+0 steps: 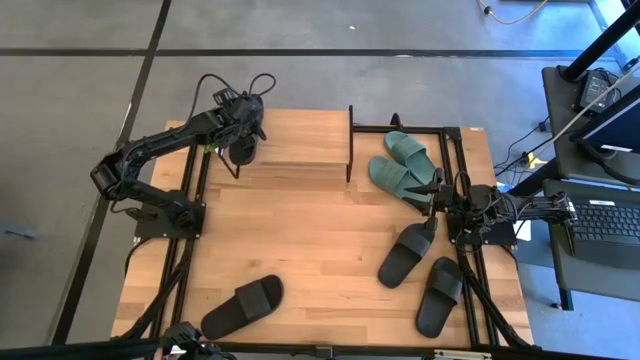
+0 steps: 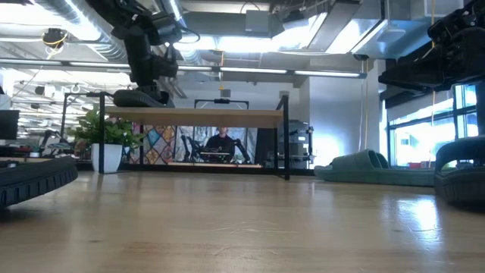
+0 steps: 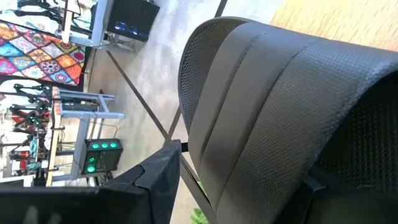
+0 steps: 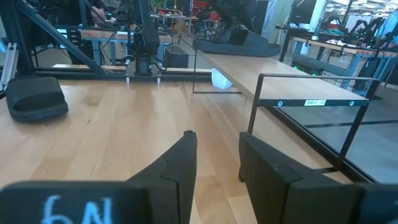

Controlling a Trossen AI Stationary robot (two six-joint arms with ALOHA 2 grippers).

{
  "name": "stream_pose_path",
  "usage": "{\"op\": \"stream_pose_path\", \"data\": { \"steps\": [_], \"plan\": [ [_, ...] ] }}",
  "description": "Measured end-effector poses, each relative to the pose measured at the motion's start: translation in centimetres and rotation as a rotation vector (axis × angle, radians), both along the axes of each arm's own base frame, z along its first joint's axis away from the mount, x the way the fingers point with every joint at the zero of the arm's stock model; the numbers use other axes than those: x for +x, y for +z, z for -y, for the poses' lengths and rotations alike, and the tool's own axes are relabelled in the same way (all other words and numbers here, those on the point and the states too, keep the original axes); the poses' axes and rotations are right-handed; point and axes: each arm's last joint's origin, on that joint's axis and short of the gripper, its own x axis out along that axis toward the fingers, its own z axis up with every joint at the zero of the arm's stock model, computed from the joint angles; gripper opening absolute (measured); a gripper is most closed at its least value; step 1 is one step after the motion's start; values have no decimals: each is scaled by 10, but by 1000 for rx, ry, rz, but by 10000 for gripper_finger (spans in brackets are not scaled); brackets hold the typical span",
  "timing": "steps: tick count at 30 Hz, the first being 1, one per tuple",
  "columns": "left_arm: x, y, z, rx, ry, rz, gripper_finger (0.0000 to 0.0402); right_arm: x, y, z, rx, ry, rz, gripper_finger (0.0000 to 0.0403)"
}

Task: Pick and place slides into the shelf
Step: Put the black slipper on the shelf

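A black slide (image 1: pixel 243 150) with a broad, dimpled strap lies on the far-left end of the shelf (image 1: pixel 300 140)'s pale top board, close to its edge. The left gripper (image 1: pixel 246 128) sits right over it, fingers seemingly spread; contact is hard to judge. The right gripper (image 4: pixel 217 162) waits partly open and empty near two teal slides (image 1: pixel 400 165), with open tabletop (image 1: pixel 300 240) between the arms.

Shelf (image 1: pixel 300 150): we saw it at the table's (image 1: pixel 320 240) far edge.
Shelf top: one slide (image 1: pixel 243 150) lay at its left end.
Right of shelf: two slides (image 1: pixel 400 165).
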Motion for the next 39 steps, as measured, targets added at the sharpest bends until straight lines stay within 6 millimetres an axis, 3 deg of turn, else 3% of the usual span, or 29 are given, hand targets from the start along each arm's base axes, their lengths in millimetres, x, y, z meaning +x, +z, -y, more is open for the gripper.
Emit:
{"op": "stream_pose_path", "data": {
  "steps": [8, 19, 33, 39],
  "plan": [
    [-2, 1, 3, -18, -10, -6, 193, 0, 0, 0, 10, 1, 2, 122],
    [-13, 22, 21, -54, -86, 162, 193, 0, 0, 0, 10, 0, 2, 122],
    [-24, 20, 33, -186, -70, 184, 193, 0, -1, 0, 15, 0, -3, 122],
    [-27, 39, 37, -142, -80, 234, 193, 0, -2, 0, 14, 0, -13, 122]
  ]
}}
